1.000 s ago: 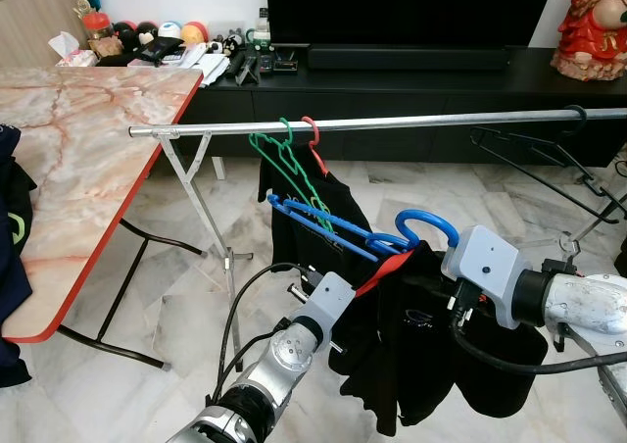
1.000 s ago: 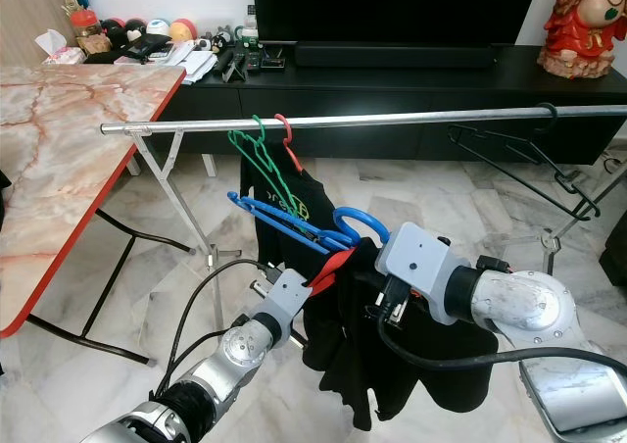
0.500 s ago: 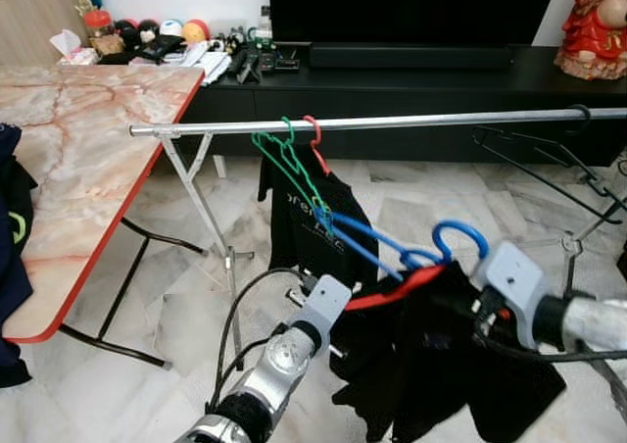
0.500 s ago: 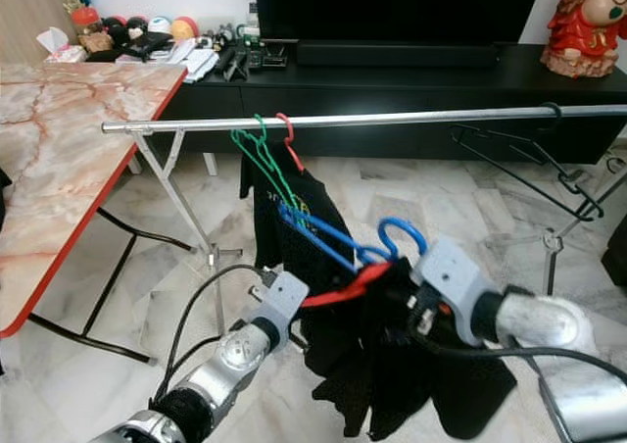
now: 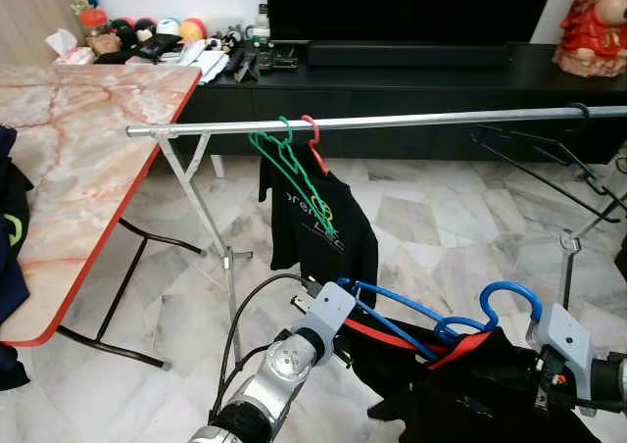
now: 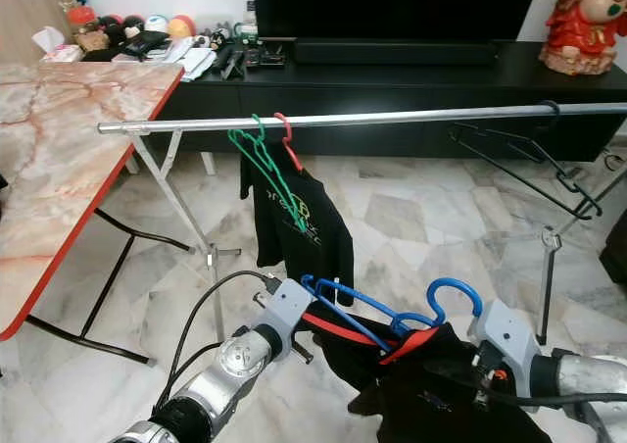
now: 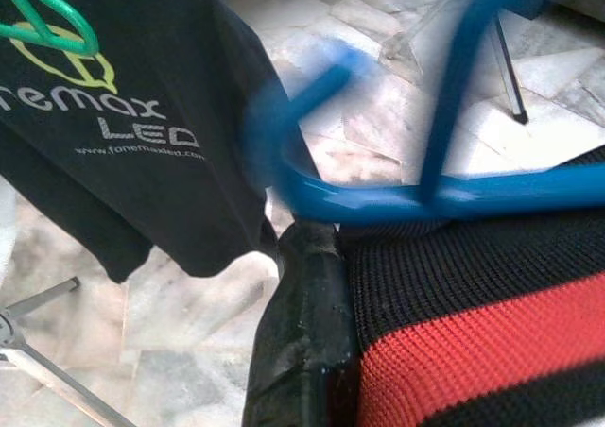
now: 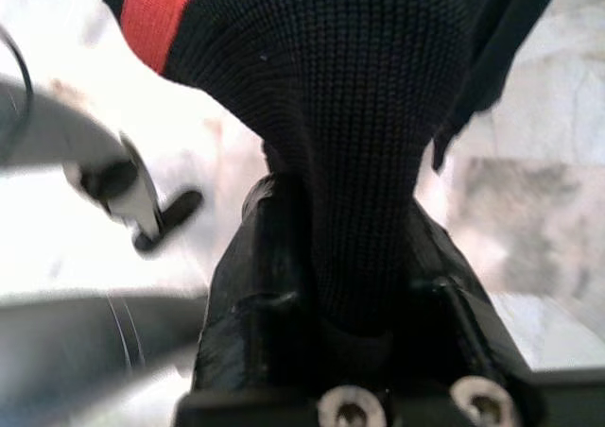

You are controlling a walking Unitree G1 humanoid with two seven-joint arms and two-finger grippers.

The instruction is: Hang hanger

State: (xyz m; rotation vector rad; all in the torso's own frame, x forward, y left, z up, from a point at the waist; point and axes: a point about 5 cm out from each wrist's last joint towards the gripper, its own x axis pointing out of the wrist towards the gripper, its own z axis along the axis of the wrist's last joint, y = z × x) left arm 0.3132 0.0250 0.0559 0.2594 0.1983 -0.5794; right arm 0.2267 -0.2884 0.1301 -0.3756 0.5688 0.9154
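Observation:
A blue hanger (image 5: pixel 411 316) carrying a black garment (image 5: pixel 470 389) with a red-striped collar is held low between my two arms, well below the metal rail (image 5: pixel 411 123). Its hook (image 5: pixel 509 296) points up near my right wrist. My left gripper (image 5: pixel 348 333) holds the garment's left end; in the left wrist view one finger (image 7: pixel 302 333) presses against the black-and-red knit under the blue bar. My right gripper (image 8: pixel 350 257) is shut on a bunch of the knit fabric. On the rail hang a green hanger (image 5: pixel 289 169) and a red hanger (image 5: pixel 313 134) with a black T-shirt (image 5: pixel 318 227).
Black wire hangers (image 5: pixel 549 159) hang at the rail's right end. A marble table (image 5: pixel 78 159) with a red edge stands at the left beside the rack's leg (image 5: pixel 211 218). A black TV console (image 5: pixel 411 71) and a red figurine (image 5: pixel 593 26) are behind the rail.
My right gripper has carried the blue hanger and its garment down and to the right, away from the rail and the hanging T-shirt.

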